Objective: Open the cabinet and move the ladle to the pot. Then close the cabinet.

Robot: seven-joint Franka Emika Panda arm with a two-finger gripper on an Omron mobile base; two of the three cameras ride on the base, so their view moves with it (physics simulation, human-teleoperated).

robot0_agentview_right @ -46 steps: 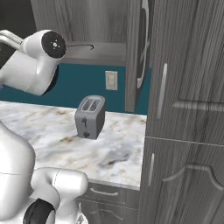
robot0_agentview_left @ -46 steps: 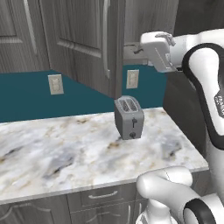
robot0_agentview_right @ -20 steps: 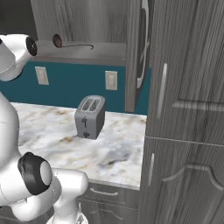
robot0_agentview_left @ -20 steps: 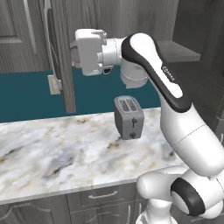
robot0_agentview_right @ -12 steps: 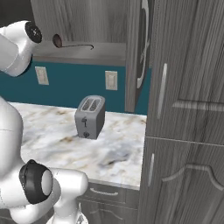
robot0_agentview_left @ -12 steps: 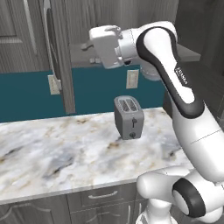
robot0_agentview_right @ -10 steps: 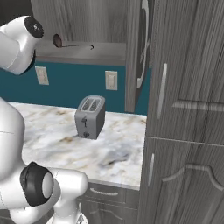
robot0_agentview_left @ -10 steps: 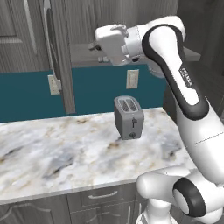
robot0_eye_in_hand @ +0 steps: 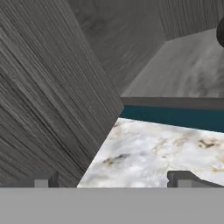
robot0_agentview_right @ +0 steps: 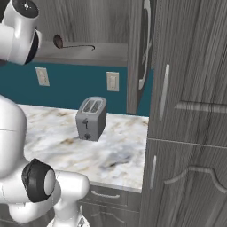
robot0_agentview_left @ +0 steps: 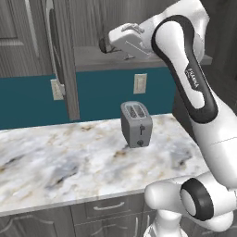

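1. Left base view: the dark grey wood-grain wall cabinet (robot0_agentview_left: pixel 60 55) stands open; the white arm's gripper (robot0_agentview_left: pixel 107 45) is raised level with its plain grey shelf (robot0_agentview_left: pixel 92 58).
2. Right base view: the dark long-handled ladle (robot0_agentview_right: pixel 73 44) lies on that shelf, above the grey metal toaster (robot0_agentview_right: pixel 91 118).
3. Hand view: the dark finger tips (robot0_eye_in_hand: pixel 181 178) stand wide apart, empty, over the marbled counter (robot0_eye_in_hand: pixel 162 148); a dark rounded edge shows upper right.

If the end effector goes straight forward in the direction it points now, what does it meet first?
Probably the open cabinet door, which lies close ahead in the hand view beside the grey shelf. The open end effector holds nothing; depth is uncertain.
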